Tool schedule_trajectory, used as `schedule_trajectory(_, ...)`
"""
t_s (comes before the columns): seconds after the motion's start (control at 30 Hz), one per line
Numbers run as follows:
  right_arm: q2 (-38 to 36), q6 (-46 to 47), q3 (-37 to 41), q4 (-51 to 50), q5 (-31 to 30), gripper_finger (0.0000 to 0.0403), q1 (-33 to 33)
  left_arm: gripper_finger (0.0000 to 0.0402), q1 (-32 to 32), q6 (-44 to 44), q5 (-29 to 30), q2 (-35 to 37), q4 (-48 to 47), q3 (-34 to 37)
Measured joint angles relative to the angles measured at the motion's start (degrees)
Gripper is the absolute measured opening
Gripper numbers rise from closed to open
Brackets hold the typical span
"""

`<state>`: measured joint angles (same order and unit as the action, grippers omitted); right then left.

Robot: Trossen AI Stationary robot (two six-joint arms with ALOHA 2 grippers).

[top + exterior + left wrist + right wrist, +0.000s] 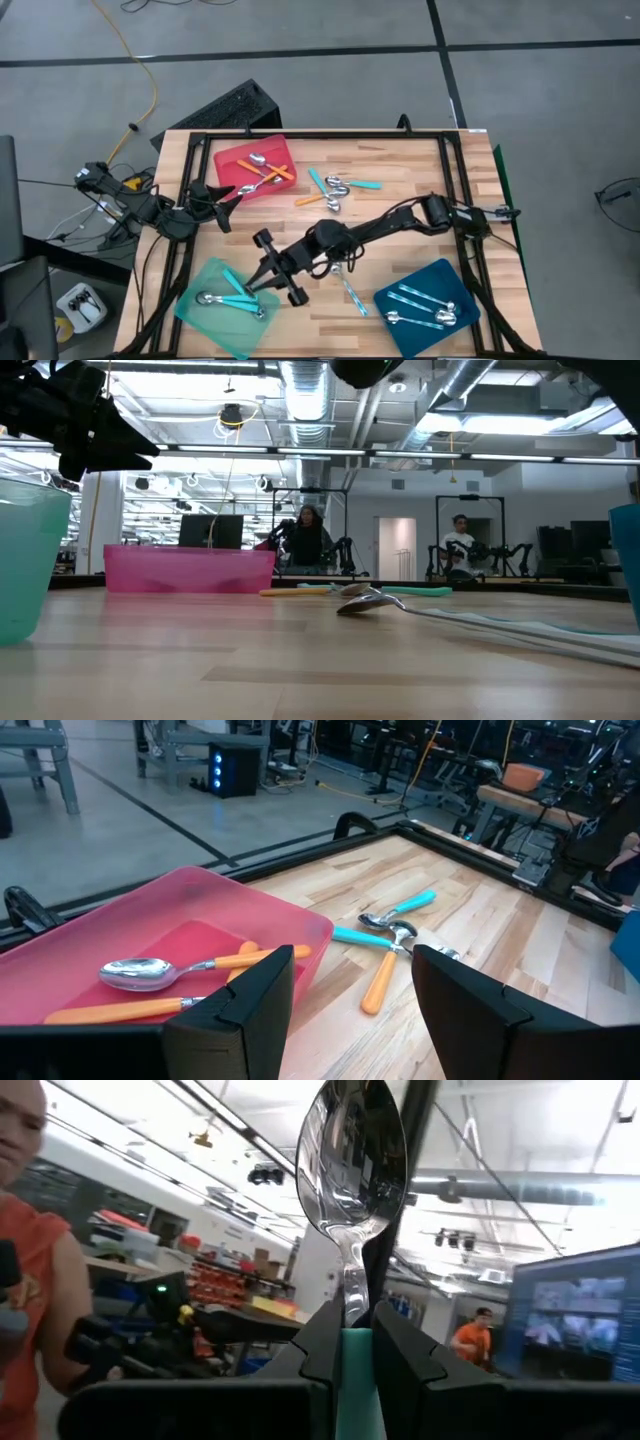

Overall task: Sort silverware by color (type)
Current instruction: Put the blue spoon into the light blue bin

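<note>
My right gripper (262, 278) reaches over the mint-green tray (200, 318) at the near left and is shut on a turquoise-handled spoon (352, 1160). A turquoise spoon (228, 300) lies in that tray. My left gripper (350, 990) waits open beside the red tray (232, 158), which holds orange-handled spoons (150, 972). Loose orange and turquoise spoons (335, 192) lie on the table's middle. A pale blue patterned spoon (352, 292) lies near the front. My right gripper pinches the spoon's turquoise handle (352, 1375) between its two fingers, close to where the metal neck begins. The spoon runs along the fingers, its shiny bowl (352, 1170) sticking out past the fingertips and tilted upward. It is lifted clear of the table.
The dark-blue tray (462, 282) at the near right holds several pale blue spoons (425, 305). A black frame (320, 136) runs around the wooden table. Cables and gear lie on the floor to the left. People show in the room beyond.
</note>
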<state>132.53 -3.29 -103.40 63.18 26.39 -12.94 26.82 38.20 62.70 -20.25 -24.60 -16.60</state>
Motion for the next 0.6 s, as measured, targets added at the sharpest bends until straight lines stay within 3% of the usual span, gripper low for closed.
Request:
schedule_trajectory(0.2, 6.2, 2.0, -6.8, 0.2, 3.2, 0.0065, -0.6, 0.0190, 0.0, 0.1, 0.0, 0.0, 0.0, 0.0)
schedule_trajectory(0.47, 23.2, 19.7, -31.3, -3.4, 6.6, 0.0065, 1.4, 0.0190, 0.0, 0.3, -0.6, 0.0, 0.0, 0.0)
schedule_trajectory(0.6, 23.1, 24.0, -28.2, 0.8, 4.5, 0.0065, 2.6, 0.0190, 0.0, 0.0, -1.9, 0.0, -0.1, 0.0)
